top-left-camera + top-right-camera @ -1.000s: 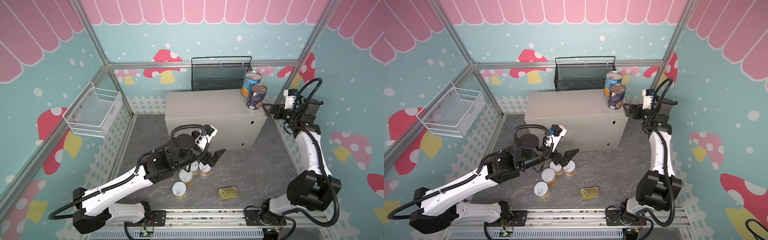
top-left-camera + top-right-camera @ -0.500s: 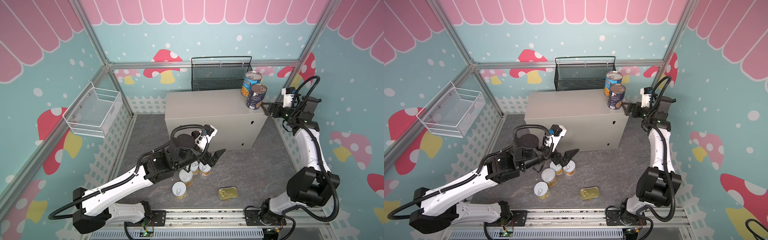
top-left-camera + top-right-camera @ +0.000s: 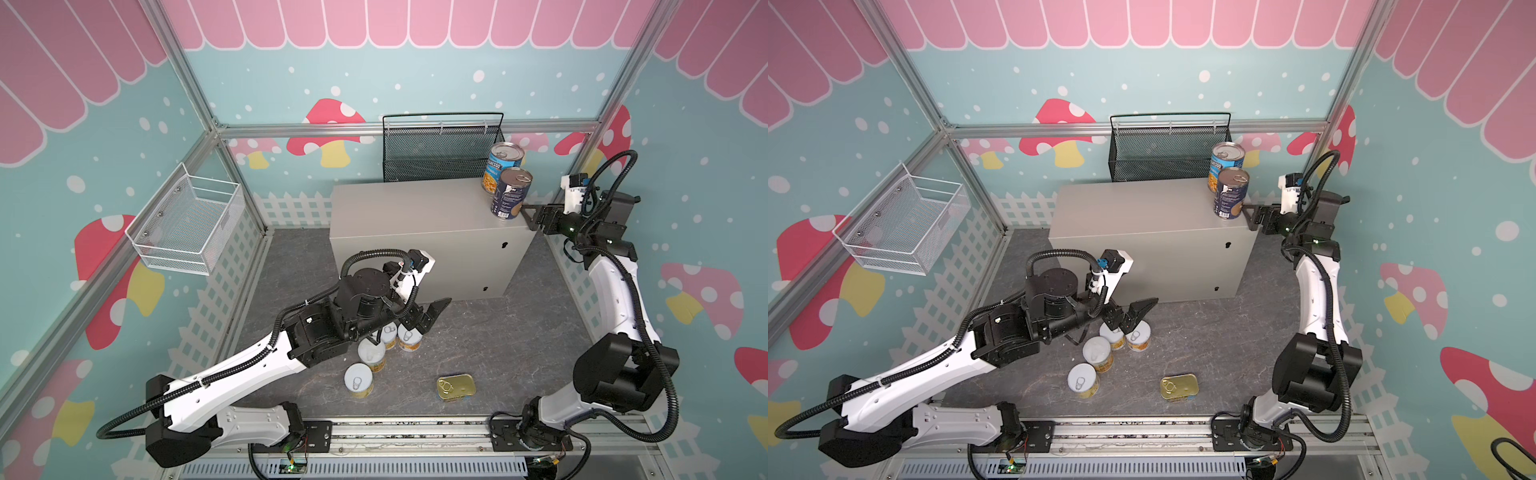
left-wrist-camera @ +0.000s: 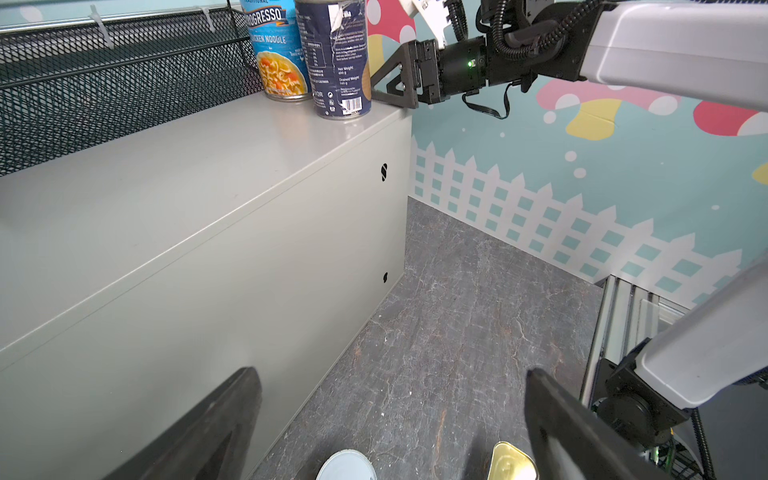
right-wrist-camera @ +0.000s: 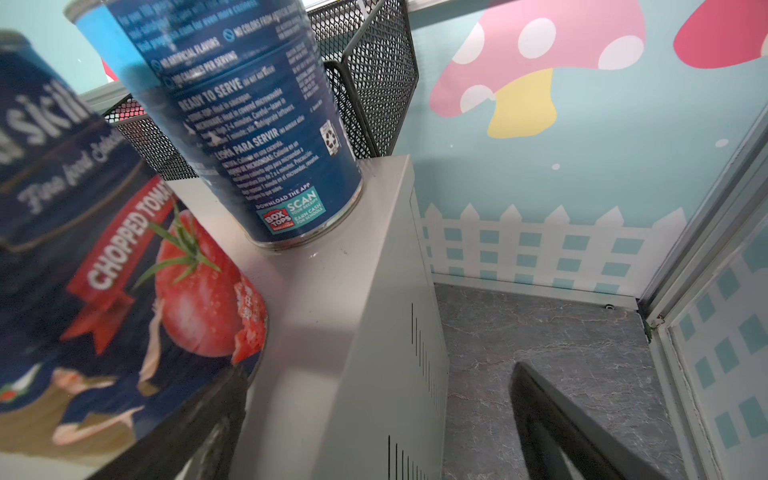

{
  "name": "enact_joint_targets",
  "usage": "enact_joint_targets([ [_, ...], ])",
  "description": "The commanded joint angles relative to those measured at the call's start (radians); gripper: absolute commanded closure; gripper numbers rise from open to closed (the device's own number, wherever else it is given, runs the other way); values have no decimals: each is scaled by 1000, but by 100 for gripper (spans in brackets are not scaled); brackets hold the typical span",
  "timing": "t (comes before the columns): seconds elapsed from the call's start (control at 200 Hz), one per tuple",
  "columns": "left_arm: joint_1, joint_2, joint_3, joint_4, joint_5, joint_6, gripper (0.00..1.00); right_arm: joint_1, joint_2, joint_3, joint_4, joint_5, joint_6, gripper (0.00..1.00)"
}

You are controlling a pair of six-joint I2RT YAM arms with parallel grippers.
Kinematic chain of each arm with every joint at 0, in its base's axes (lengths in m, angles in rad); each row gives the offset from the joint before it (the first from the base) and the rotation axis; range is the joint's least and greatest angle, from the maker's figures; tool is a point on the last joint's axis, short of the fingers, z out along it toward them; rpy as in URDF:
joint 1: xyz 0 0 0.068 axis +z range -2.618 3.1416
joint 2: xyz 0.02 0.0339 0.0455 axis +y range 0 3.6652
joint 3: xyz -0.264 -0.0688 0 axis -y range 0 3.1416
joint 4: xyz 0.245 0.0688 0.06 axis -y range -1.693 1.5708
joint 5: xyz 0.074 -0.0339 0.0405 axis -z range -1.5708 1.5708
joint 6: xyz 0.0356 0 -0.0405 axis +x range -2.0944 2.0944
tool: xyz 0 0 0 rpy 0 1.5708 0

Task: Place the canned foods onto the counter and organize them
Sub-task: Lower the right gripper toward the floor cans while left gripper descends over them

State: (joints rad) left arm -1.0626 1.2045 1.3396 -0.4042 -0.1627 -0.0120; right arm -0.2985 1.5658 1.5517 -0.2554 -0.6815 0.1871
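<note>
Canned foods [image 3: 505, 193]: Progresso Chicken Noodle can [image 4: 277, 50] and chopped-tomato can [image 5: 124, 291] stand on the counter [image 3: 415, 216]. The yellow tins [image 3: 359, 380] and gold flat tin [image 3: 456, 386] sit on the floor [image 3: 498, 332]. Left tool [image 4: 390, 372] and right tool [image 3: 527, 217] gape empty; the right has edged nearer the tomatoes.

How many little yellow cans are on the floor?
4 yellow cans on the floor before the counter: one frontmost, one behind it, two side by side nearest the counter. None seem hidden.

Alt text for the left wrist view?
A blue soup tin and a darker tin stand upright at the far corner of the beige counter, the right claw open beside the darker one. The left claw hangs open over grey floor.
</note>
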Motion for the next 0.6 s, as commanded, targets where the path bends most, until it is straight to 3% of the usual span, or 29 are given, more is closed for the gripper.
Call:
enact_joint_targets([
  [0.0, -6, -20, -16, -12, -16, -2, 1, 11, -14, 21, -35, 57, -29, 1],
  [0.375, -8, -38, -44, 0, -12, 3, 1, 11, -212, -61, -62, 286, 14, 1],
  [0.595, -8, -86, -117, 17, -17, -14, 1, 13, -393, -234, -98, 308, 30, 1],
])
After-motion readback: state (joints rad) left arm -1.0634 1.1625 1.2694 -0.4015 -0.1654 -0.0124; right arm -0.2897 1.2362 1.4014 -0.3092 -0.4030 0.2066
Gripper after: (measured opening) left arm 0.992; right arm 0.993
